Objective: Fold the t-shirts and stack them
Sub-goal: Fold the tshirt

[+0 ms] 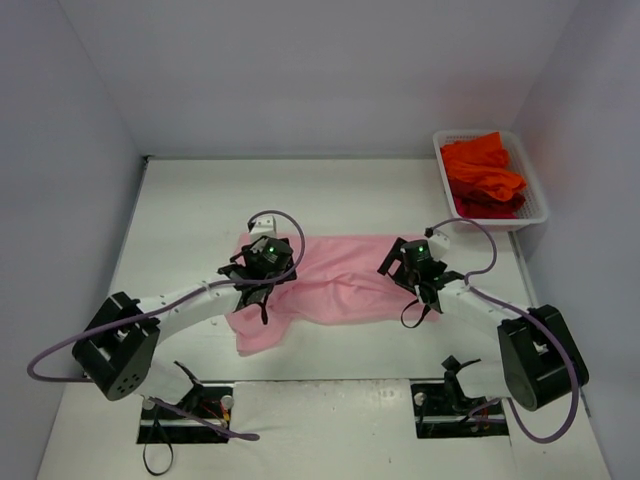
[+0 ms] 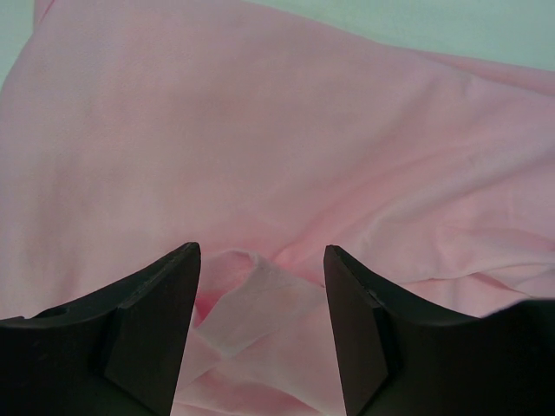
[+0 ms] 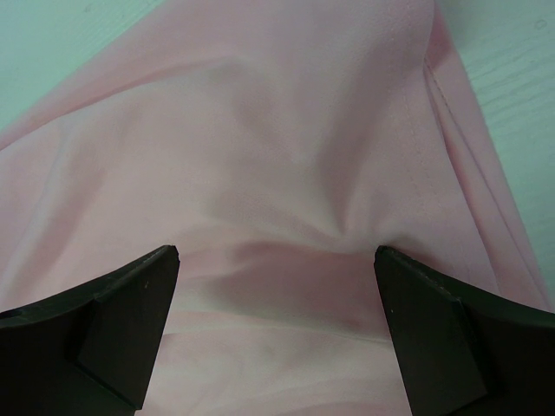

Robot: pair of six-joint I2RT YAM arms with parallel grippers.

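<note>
Grasping of the pink t-shirt for a fold is judged to be in hand: the left gripper is held apart astride a raised pucker of cloth, and the right gripper is spread wide over a crease, neither clamped. Closure of both on the cloth is called for next. The shirt is laid rumpled beneath and between the 2 grippers.

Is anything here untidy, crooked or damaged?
The pink shirt lies wrinkled and lopsided in the middle, not flat. The orange shirts sit crumpled in the basket at the far right. Nothing looks spilled or damaged.
</note>
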